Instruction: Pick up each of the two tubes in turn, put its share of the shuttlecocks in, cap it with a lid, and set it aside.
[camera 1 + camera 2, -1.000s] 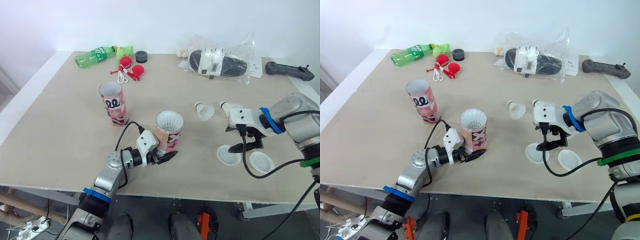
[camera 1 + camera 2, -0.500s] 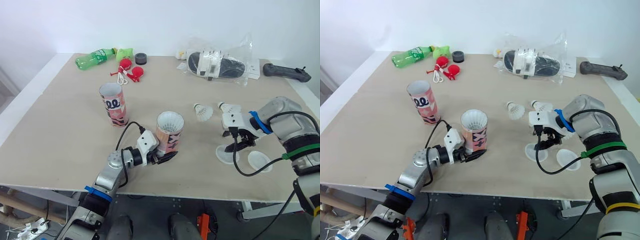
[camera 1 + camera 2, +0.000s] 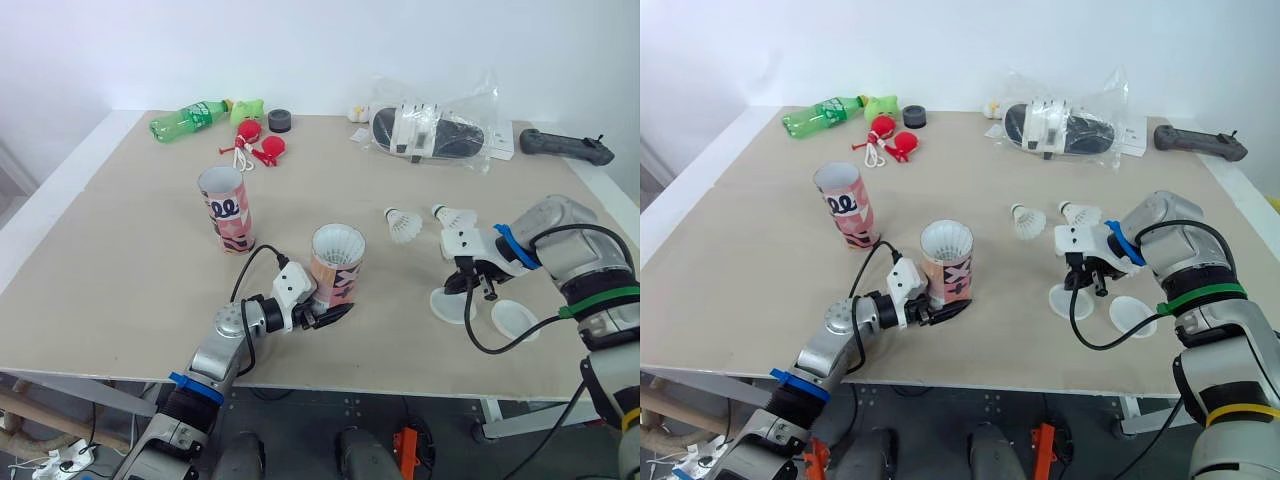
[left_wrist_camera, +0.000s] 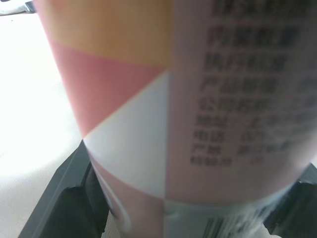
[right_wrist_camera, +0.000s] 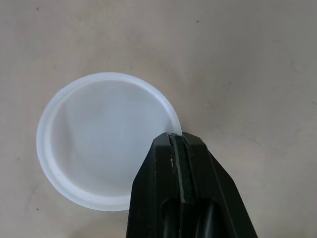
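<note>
At right, right gripper (image 5: 177,139) has dropped to the lid (image 5: 94,144), fingers now pinched on its rim; left gripper (image 3: 326,313) grips the filled tube (image 3: 337,268). Capping likely next.

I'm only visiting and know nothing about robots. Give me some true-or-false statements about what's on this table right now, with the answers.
1. The left gripper holds a tube with white shuttlecock feathers showing in its mouth. True.
2. The second tube lies on its side. False: it stands upright, apart from both grippers.
3. Two loose shuttlecocks lie on the table. True.
4. The right gripper is spread wide open. False: its fingers are closed at the rim of a white lid.
5. The held tube is capped. False: its top is open, and the other lid lies on the table too.
</note>
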`<state>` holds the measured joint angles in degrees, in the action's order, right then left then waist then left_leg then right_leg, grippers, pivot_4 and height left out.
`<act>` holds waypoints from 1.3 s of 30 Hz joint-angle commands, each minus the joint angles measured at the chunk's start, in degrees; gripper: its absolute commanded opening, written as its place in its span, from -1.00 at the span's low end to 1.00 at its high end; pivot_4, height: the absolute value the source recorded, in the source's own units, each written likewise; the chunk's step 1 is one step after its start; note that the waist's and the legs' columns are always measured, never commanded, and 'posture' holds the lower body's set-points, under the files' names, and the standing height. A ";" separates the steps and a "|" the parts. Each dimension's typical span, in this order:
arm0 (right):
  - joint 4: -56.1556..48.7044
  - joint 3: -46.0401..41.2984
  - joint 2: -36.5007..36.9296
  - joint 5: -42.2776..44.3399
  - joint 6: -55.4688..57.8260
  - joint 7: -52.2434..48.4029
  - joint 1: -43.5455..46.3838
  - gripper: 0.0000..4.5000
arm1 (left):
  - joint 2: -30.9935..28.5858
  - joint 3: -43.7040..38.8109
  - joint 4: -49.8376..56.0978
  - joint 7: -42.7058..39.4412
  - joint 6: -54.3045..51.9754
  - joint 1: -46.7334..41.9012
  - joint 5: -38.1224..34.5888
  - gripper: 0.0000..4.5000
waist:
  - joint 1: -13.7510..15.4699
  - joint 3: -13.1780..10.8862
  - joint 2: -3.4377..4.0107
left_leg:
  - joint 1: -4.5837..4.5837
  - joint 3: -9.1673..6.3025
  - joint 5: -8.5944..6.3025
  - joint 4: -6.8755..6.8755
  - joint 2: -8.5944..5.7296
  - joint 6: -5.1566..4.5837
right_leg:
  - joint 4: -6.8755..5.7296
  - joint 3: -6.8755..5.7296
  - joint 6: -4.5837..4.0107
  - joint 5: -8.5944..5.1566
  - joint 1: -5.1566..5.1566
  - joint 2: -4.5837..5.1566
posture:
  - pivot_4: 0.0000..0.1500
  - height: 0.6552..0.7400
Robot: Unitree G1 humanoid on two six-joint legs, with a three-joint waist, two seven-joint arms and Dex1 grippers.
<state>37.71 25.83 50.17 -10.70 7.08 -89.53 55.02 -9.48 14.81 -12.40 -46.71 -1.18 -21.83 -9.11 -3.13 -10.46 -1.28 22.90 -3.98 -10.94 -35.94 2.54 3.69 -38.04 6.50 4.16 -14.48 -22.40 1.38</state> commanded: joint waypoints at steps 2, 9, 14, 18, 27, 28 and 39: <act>-7.64 -3.64 -0.95 17.27 10.67 -2.97 9.97 -0.98 | 0.08 0.86 -1.15 -0.56 -0.31 0.33 0.53 0.45 | -0.78 -0.24 0.55 | 0.06 0.01 0.00 0.01 -0.01 0.00 | 0.00 0.08 0.03 0.04 -0.08 0.00 | 1.00 1.00; -11.64 -5.21 -4.83 33.17 22.26 -2.97 24.28 -0.98 | 0.13 0.75 -2.24 -1.00 0.00 -0.19 0.51 0.45 | -1.04 -0.25 0.69 | 0.23 -0.08 -0.03 0.27 -0.01 -0.01 | 0.00 -0.02 0.01 -0.20 -0.27 -0.01 | 1.00 1.00; -11.87 -1.48 -6.48 35.37 23.89 -2.97 29.22 -0.98 | 0.12 0.70 -3.11 -1.44 0.29 -0.74 0.65 0.45 | -0.90 -0.25 0.70 | 0.47 -0.08 -0.05 0.29 -0.03 -0.01 | 0.01 -0.03 0.00 -0.22 -0.50 0.02 | 1.00 1.00; -12.91 4.32 -6.54 35.00 23.41 -2.97 30.49 -0.98 | 0.10 0.72 -3.53 -1.55 0.45 -0.93 0.70 0.45 | -1.02 -0.25 0.70 | 0.48 -0.08 -0.05 0.31 -0.02 -0.01 | 0.00 -0.03 -0.01 -0.21 -0.58 0.00 | 1.00 1.00; -13.18 10.02 -8.54 32.58 20.44 -2.97 30.87 -0.98 | 0.44 0.76 -3.76 -1.43 0.49 -1.12 0.70 0.45 | -1.05 -0.25 0.70 | 0.48 -0.08 -0.05 0.31 -0.01 -0.01 | -0.01 -0.03 -0.02 -0.19 -0.60 -0.01 | 1.00 1.00; -13.15 10.19 -8.67 32.40 20.19 -2.97 30.82 -0.98 | 0.46 0.78 -3.77 -1.45 0.53 -1.13 0.71 0.45 | -1.01 -0.25 0.70 | 0.50 -0.08 -0.05 0.31 -0.01 -0.01 | -0.01 -0.03 -0.02 -0.19 -0.61 -0.01 | 1.00 1.00; -12.09 11.96 -9.19 29.04 15.75 -2.97 30.25 -0.98 | 0.68 0.61 -3.25 -1.05 0.08 -0.72 0.53 0.45 | -1.01 -0.25 0.70 | 0.50 -0.08 -0.05 0.31 -0.01 -0.01 | -0.01 -0.03 -0.01 -0.19 -0.61 0.00 | 1.00 1.00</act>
<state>26.00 38.19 40.82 18.72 24.25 -90.01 83.97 -8.64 14.70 -14.33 -48.01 0.03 -23.52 -9.49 -4.14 -10.71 -0.58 23.39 -4.06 -10.99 -35.63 2.52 3.68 -38.05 6.47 4.14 -14.67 -23.01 1.38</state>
